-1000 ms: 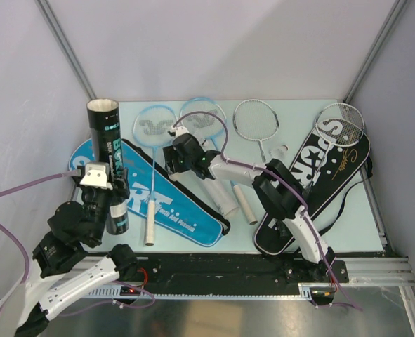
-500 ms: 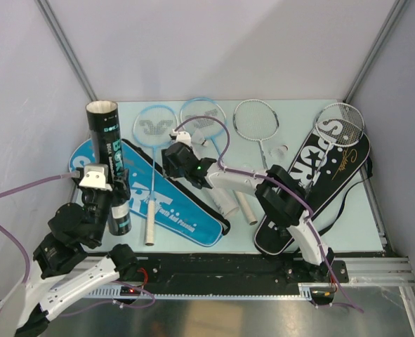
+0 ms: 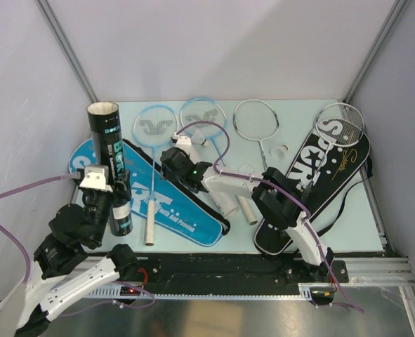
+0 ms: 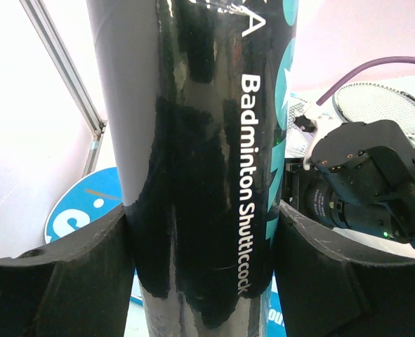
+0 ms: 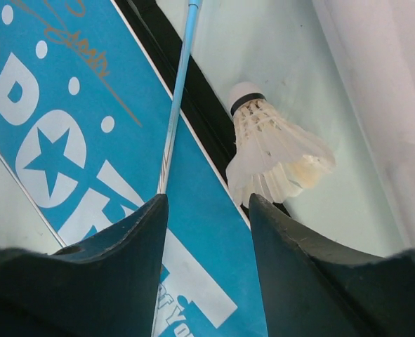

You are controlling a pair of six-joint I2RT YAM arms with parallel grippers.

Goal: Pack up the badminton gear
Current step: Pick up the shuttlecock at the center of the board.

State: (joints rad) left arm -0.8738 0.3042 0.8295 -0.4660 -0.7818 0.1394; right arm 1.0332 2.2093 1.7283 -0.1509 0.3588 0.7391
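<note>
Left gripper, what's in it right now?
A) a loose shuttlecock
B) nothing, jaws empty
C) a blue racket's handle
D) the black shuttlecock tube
D: in the left wrist view the left gripper clamps the black tube, printed "Badminton Shuttlecock", from both sides.

hand point(image 5: 207, 205): fingers apart | shuttlecock point(image 5: 274, 151): on its side at blue cover point(image 5: 60, 140) edge | racket shaft point(image 5: 175, 105): across cover
</note>
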